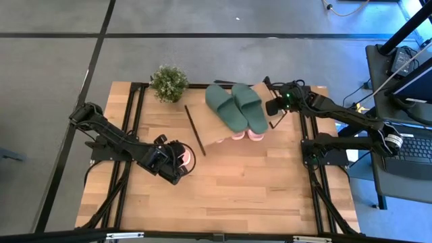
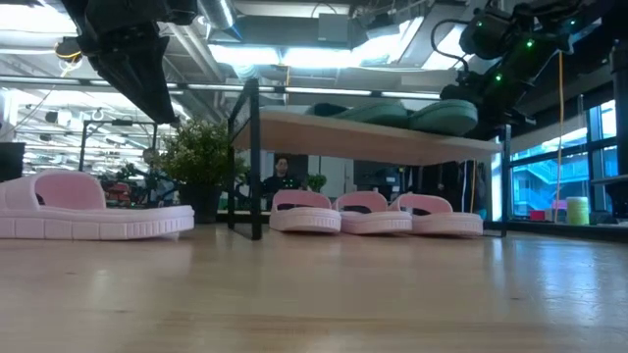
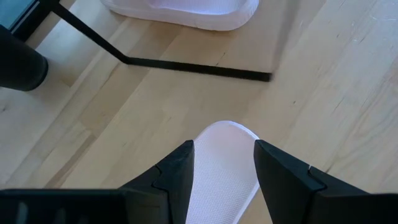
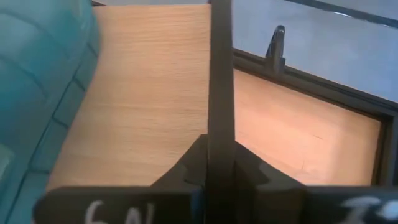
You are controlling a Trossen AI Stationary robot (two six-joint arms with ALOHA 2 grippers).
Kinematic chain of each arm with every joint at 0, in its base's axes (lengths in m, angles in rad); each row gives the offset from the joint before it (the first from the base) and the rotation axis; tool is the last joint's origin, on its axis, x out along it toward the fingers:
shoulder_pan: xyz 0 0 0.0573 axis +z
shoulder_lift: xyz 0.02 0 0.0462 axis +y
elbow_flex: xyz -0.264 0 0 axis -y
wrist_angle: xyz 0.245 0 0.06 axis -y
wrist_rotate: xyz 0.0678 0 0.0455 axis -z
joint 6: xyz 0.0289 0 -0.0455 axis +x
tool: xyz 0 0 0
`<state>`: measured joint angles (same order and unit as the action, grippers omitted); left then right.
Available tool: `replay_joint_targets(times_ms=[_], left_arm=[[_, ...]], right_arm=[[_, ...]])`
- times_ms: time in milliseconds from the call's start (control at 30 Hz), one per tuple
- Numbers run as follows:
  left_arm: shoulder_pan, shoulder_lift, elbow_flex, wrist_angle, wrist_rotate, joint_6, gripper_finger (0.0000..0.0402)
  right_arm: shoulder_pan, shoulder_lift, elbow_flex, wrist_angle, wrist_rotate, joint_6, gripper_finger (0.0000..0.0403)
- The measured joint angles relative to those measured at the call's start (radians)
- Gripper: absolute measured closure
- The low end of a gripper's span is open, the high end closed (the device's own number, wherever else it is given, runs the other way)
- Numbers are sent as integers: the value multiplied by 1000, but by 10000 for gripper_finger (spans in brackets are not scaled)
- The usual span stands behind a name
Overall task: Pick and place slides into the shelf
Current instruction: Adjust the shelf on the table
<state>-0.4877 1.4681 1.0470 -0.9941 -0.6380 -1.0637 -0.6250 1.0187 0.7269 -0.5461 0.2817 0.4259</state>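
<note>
The shelf (image 1: 202,123) stands at the table's far middle. Two dark green slides (image 1: 236,106) lie on its top board (image 2: 343,132). Three light pink slides (image 2: 368,216) rest on the table under it. A fourth pink slide (image 2: 88,211) lies sole-down on the table at centre left. My left gripper (image 3: 224,145) hangs open above this slide (image 3: 221,177), one finger over each side, with a gap showing between them in the left wrist view. My right gripper (image 1: 272,108) is at the shelf's right edge, beside a green slide (image 4: 37,93). My right gripper (image 4: 221,143) is shut on the thin black metal rail (image 4: 221,74) along the right edge of the shelf's top board, pinched between the two fingers. It comes in from the table's right. The rail runs on past the fingers, and the shelf stands on its legs.
A small potted plant (image 1: 169,82) stands at the shelf's far left corner. The shelf's black legs (image 2: 255,186) and its floor rail (image 3: 199,67) lie between the loose slide and the slides under the shelf. Bare wood stretches across the table's near half (image 1: 256,196). A person (image 2: 282,172) shows far behind.
</note>
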Motion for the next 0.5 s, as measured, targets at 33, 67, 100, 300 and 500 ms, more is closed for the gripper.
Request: replay_joint_targets(times_ms=[33,67,100,300,500], left_arm=[[0,0,0,0,0,0,243],[0,0,0,0,0,0,243],[0,0,0,0,0,0,243],[0,0,0,0,0,0,243],[5,0,0,13,-4,-54,243]], right_arm=[[0,0,0,0,1,1,371],[0,0,0,-1,2,0,374],[1,0,0,-1,4,-1,376],[2,0,0,4,9,9,340],[2,0,0,4,10,13,299]])
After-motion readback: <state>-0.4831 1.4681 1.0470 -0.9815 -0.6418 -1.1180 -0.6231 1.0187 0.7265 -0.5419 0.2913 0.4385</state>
